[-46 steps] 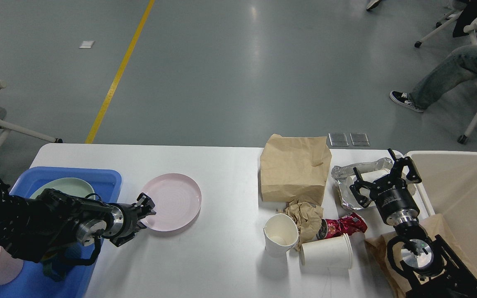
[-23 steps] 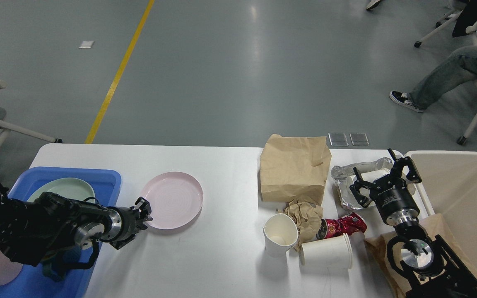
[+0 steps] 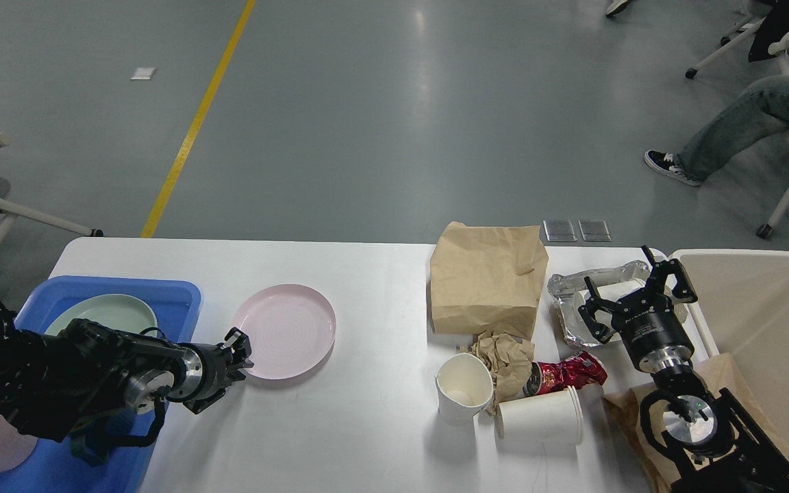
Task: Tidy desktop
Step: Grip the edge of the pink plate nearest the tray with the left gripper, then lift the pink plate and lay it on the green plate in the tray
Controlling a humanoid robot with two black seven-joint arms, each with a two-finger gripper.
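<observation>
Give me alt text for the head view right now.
Left gripper sits at the near-left rim of a pink plate on the white desktop; right gripper hangs open over crumpled foil. Paper bag, cups and wrappers lie between.

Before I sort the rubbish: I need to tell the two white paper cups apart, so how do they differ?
The left paper cup stands upright with its mouth up, so its inside shows; the right paper cup lies on its side, mouth pointing right. The left cup's rim looks bent out of round; the right cup's rim looks even. The left cup touches the crumpled brown paper; the right one lies below the red wrapper. Both are plain white.
</observation>
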